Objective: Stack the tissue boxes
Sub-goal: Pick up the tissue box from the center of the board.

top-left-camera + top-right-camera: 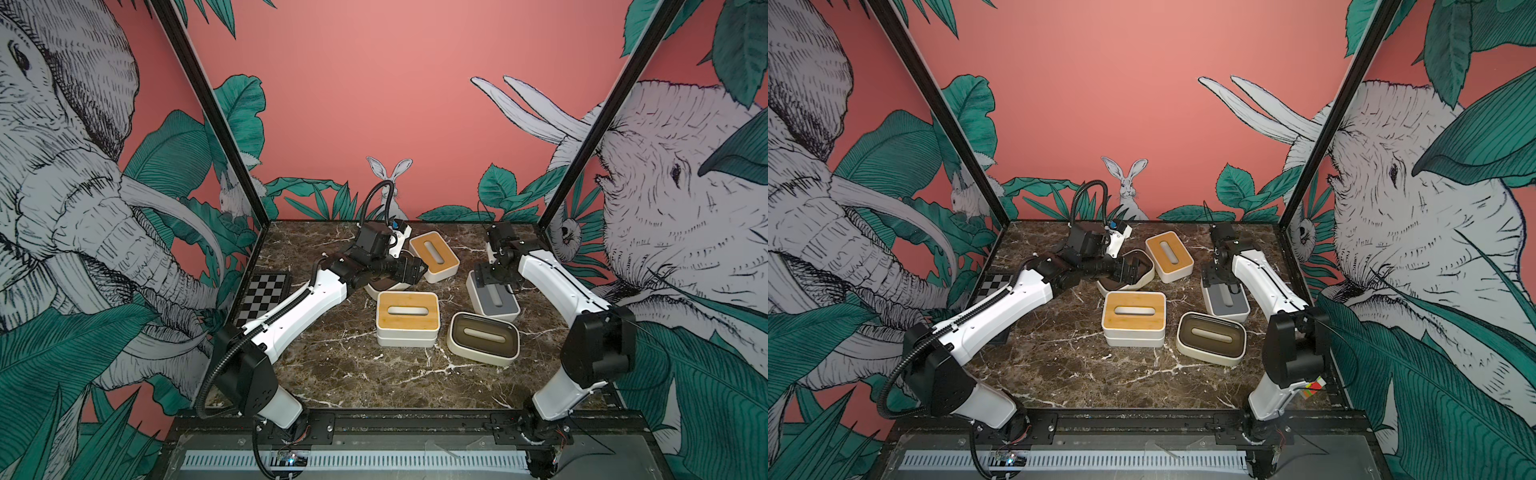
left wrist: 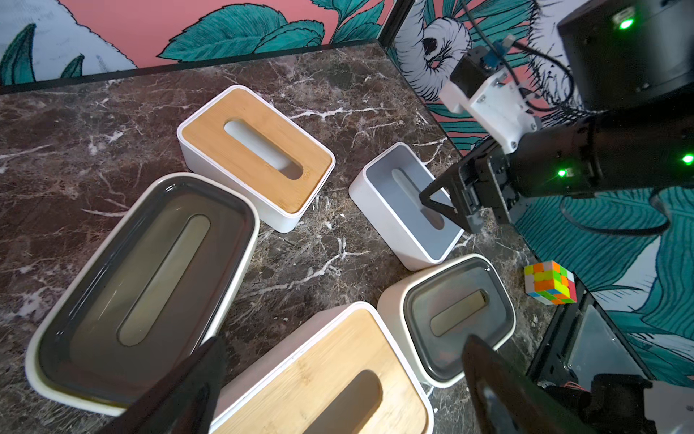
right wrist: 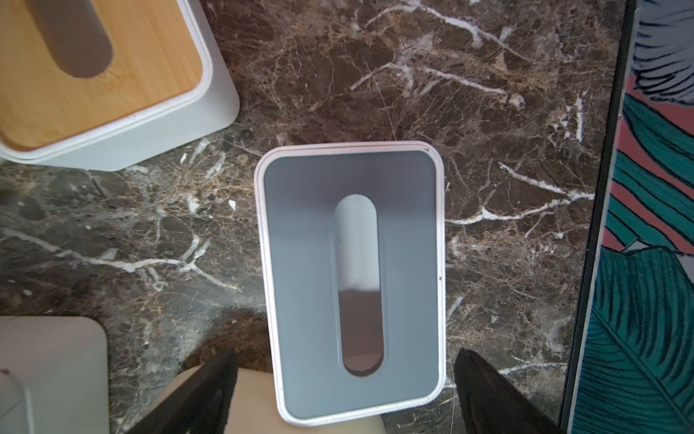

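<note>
Starting nearest, at the right edge of the desk [image 1: 353, 374]: passing a small multicoloured cube [image 2: 550, 282], lying well apart from the work. Moving farther in: finding a dark-lidded box [image 1: 498, 349] sitting lid-up at near right and, just left of it, a bamboo-lidded box [image 1: 426, 320] already resting square on a white box [image 1: 405, 341]. Working next on the grey-lidded box [image 3: 300, 263], lying flat on the desk just beyond the dark-lidded box, lid and slot facing up, long axis running near to far with the far end leaning a little left. Hanging over it with the right fingers [image 3: 492, 394] spread, one outside each long wall, gripping nothing yet. Judging this as a pickup for stacking: lowering squarely, clamping across the short width at mid-length, staying clear of the slot, lifting level to avoid nudging the neighbour. Farther left, holding the left fingers [image 2: 187, 387] wide apart and empty above a second dark-lidded box [image 2: 112, 270]. Ending farthest with the far bamboo-lidded box [image 1: 446, 259], pointing far-left to near-right.
</note>
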Robot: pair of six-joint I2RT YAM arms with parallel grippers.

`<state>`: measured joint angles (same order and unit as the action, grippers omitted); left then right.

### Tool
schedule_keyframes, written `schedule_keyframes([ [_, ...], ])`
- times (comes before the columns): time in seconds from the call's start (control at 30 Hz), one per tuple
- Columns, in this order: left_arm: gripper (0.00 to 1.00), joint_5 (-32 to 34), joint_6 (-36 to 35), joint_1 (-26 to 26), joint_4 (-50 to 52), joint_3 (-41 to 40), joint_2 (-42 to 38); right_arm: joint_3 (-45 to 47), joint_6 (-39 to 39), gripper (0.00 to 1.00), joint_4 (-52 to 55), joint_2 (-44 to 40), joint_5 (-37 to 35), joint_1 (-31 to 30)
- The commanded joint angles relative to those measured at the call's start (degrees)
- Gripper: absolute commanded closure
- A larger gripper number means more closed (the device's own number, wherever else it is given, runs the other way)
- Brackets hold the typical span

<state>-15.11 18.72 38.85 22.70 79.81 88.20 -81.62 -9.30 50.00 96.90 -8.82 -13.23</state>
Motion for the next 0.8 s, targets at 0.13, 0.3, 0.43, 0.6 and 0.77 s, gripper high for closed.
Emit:
schedule_keyframes([
  [0.13,0.00,-1.45,5.15,-0.02,-1.50,1.83,0.11,-2.43,3.80,0.13,0.71,3.95,-1.82,-0.07],
  [0.3,0.00,0.66,5.72,0.03,-2.27,-0.72,-1.48,-2.43,5.11,0.18,0.37,5.92,-1.99,-0.12],
  [0.43,0.00,1.37,5.81,-0.02,-1.83,-1.40,-1.59,-2.49,5.05,0.21,0.80,6.90,0.56,-0.04],
  [0.6,0.00,1.66,6.04,0.00,-1.66,-1.24,-1.19,0.63,2.67,0.24,-1.52,5.32,5.10,-0.12],
  [0.77,0.00,0.44,6.83,0.00,-3.70,-1.41,-1.18,2.44,2.14,0.33,-3.02,5.84,5.93,-0.02],
])
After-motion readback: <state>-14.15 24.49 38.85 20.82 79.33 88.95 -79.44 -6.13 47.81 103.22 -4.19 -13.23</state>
